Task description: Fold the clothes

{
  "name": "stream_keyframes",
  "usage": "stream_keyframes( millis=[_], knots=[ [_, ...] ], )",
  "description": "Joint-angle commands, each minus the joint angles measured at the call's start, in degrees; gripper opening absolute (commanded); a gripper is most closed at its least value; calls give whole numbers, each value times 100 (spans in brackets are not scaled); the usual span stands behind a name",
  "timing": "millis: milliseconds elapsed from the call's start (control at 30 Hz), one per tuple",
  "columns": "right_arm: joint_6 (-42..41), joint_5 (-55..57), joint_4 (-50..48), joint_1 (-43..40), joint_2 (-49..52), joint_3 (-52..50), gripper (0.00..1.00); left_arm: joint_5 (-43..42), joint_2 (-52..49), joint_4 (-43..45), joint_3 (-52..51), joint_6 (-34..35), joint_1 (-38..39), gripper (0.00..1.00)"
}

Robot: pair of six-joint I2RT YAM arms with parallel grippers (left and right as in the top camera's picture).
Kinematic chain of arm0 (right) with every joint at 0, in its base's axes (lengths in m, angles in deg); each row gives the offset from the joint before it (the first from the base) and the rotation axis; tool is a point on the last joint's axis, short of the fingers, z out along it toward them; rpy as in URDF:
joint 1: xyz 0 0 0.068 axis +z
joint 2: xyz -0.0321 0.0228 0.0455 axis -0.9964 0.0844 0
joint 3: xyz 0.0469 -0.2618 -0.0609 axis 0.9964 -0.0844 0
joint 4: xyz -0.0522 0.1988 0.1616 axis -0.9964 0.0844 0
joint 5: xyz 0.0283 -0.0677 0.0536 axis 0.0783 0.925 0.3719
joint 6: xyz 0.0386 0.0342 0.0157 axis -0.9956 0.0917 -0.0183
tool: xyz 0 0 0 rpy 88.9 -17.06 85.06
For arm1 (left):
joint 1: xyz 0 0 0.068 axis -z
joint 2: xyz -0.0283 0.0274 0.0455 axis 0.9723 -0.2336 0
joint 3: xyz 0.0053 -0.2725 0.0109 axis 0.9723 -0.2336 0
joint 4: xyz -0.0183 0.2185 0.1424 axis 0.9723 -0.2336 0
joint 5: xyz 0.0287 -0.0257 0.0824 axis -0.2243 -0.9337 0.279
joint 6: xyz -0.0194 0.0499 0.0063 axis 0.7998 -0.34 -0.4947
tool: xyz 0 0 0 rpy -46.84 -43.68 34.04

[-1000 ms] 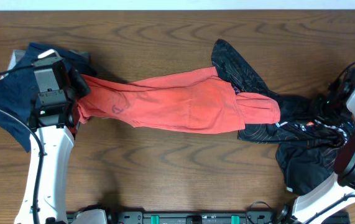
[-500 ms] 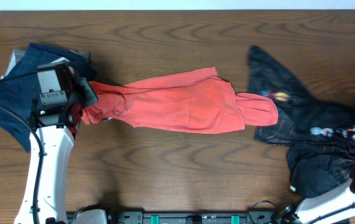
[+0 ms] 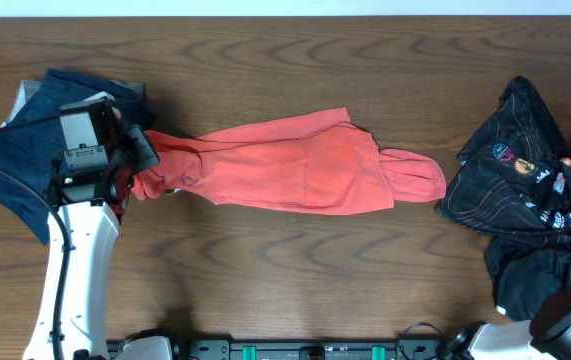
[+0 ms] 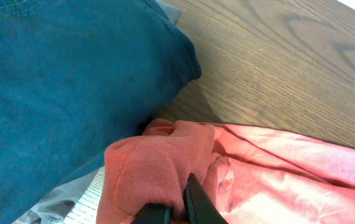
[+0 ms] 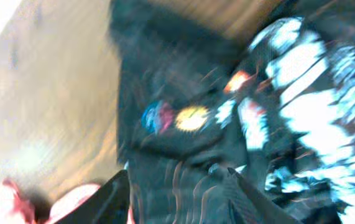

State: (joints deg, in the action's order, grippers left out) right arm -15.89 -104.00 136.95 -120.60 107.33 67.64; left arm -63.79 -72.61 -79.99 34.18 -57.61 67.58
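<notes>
Stretching beneath everything is the dark brown wood-grain table, and across its middle lies the long, rumpled coral-red T-shirt, bunched into a band running left to right. At the table's right end the black shiny garment with fine pale lines and bright printed patches sits in a heap, apart from the shirt's right tip, part of it spilling toward the near edge. At the far left the navy-blue garment is piled under and beside my left arm, with a bit of grey cloth showing below its edge in my left wrist view. My left claw is pinched tight on a thick fold at the shirt's left end, just beside the navy pile. My right claw hangs over the black garment; its view is badly blurred, and though the two fingers look apart, I cannot tell whether they grip any cloth.
</notes>
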Motion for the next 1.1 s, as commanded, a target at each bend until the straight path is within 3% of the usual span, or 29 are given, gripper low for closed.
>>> stream_keyframes(
  millis=[0, 200, 400, 633, 800, 967, 1067],
  knots=[
    [619, 63, 122, 638, 284, -249, 46, -83, 109, -17, 179, 48, -24, 6],
    [1305, 85, 315, 1526, 815, -610, 38, -83, 109, -17, 179, 50, -22, 6],
    [1331, 487, 164, 1786, 1532, -1010, 15, -83, 109, -59, 179, 50, -22, 6],
    [905, 1300, -470, 1449, 1956, -1023, 15, -146, 109, -59, 179, 48, -17, 6],
    [-142, 2273, -601, 789, 1947, -914, 17, -249, 92, -55, 179, 48, 26, 6],
    [-603, 1904, -402, -164, 1869, -588, 18, -249, 87, -55, 179, 44, 31, 6],
    [-264, 533, -391, -570, 1683, -343, 25, -249, 87, -55, 179, 24, 31, 6]
  ],
)
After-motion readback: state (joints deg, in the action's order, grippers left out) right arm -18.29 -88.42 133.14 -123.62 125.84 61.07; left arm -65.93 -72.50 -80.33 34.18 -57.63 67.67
